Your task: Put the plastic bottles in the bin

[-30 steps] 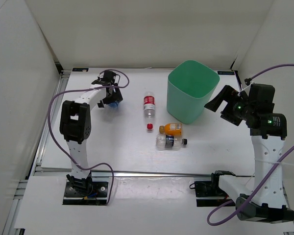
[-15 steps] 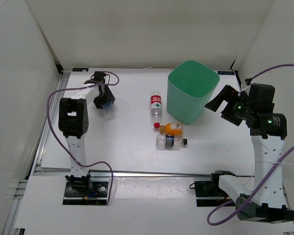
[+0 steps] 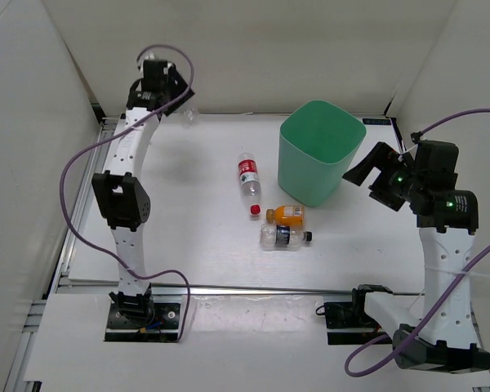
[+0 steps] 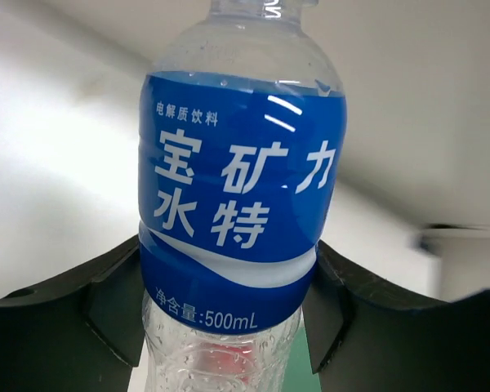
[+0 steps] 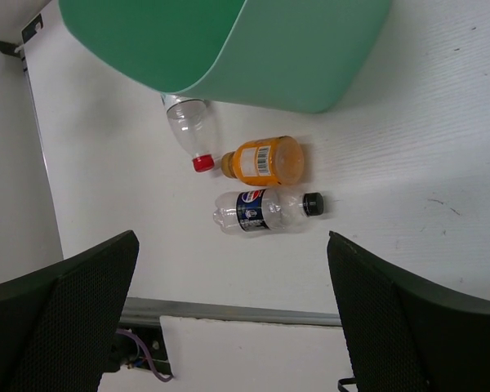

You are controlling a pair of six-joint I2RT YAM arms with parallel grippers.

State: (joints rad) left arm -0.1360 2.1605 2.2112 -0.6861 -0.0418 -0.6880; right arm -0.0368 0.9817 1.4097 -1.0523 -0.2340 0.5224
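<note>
The left hand pinches the blue bottle, one black finger pressed to each side at the label's lower edge. This bottle is clear and dimpled, beaded with droplets, and its blue label carries white characters, a white swoosh and "500mL". The top view shows it held up in the air at the far-left corner, well apart from the bin.

The bin is mint green with a rounded-square rim and stands at the far right of the surface. Three bottles lie on the surface near its left side. The red bottle is clear, with its red cap toward the arms. The orange bottle lies just beside that cap. The dark bottle is clear with a black cap pointing right, right beside the orange one.

The right hand hangs spread wide and holding nothing, just right of the bin.
</note>
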